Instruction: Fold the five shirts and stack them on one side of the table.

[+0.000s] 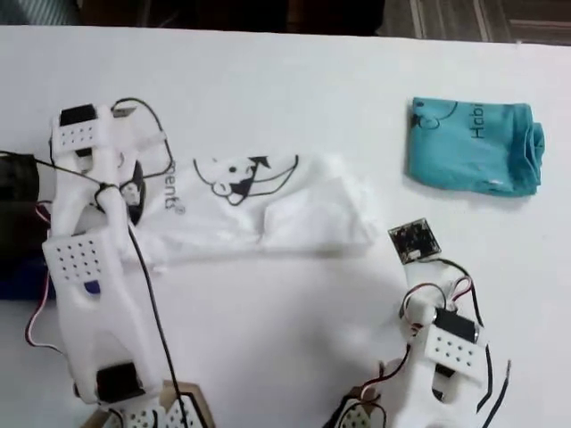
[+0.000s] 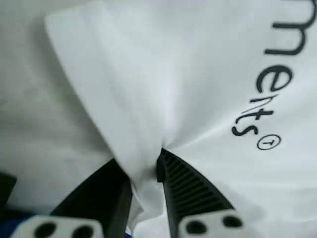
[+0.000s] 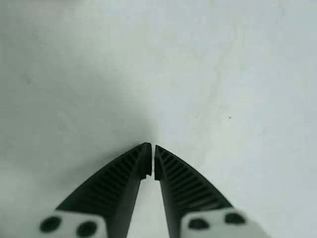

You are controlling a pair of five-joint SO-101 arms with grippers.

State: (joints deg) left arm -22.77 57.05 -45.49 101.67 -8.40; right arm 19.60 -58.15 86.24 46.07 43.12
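Observation:
A white shirt (image 1: pixel 268 203) with a black drawing and lettering lies partly folded across the middle of the table. My left gripper (image 2: pixel 147 171) is shut on a pinched fold of the white shirt (image 2: pixel 148 99) at its left end, under the left arm (image 1: pixel 94 223). A folded teal shirt (image 1: pixel 473 147) lies at the back right. My right gripper (image 3: pixel 151 153) is shut on nothing, its tips over bare tabletop. The right arm (image 1: pixel 437 348) sits at the front right, apart from both shirts.
The white table (image 1: pixel 268 339) has free room in front of the white shirt and along the back. Loose cables (image 1: pixel 152 303) hang beside the left arm. The table's far edge (image 1: pixel 268 31) meets a dark floor.

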